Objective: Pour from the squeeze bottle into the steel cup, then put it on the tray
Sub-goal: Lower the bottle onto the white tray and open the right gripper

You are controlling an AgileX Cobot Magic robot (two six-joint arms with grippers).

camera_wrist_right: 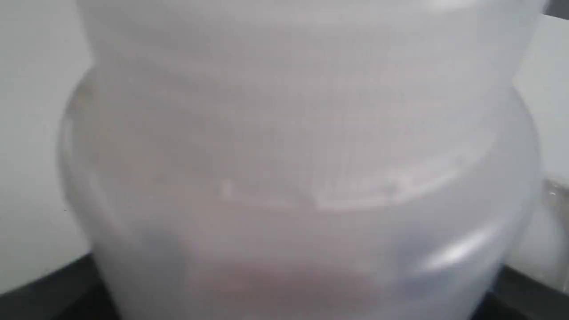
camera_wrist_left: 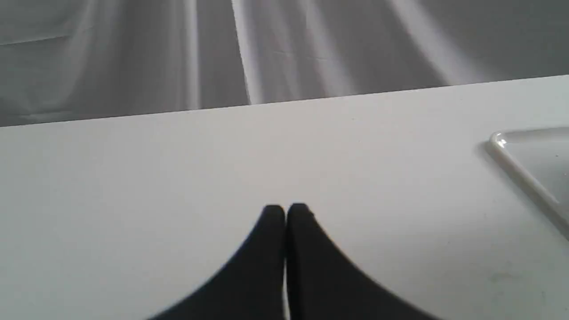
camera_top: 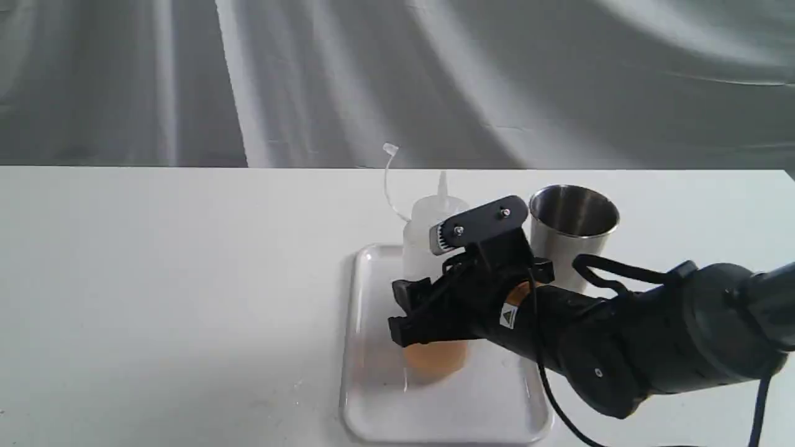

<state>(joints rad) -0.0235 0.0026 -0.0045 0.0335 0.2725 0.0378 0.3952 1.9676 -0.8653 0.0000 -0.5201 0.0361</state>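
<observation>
The squeeze bottle (camera_top: 428,223) stands upright on the tray (camera_top: 372,372), amber liquid showing at its base and its cap strap curling up to the left. My right gripper (camera_top: 410,313) reaches in from the right and is shut on the bottle's lower body. In the right wrist view the translucent bottle (camera_wrist_right: 284,155) fills the picture, with dark fingers at both lower corners. The steel cup (camera_top: 572,230) stands upright on the table just right of the bottle, behind my right arm. My left gripper (camera_wrist_left: 285,213) is shut and empty above bare table, with a corner of the tray (camera_wrist_left: 524,171) off to one side.
A white table carries everything, backed by a grey draped cloth. The tray's near half, in front of the bottle, is bare. My right arm's cable loops just in front of the cup. My left arm does not appear in the exterior view.
</observation>
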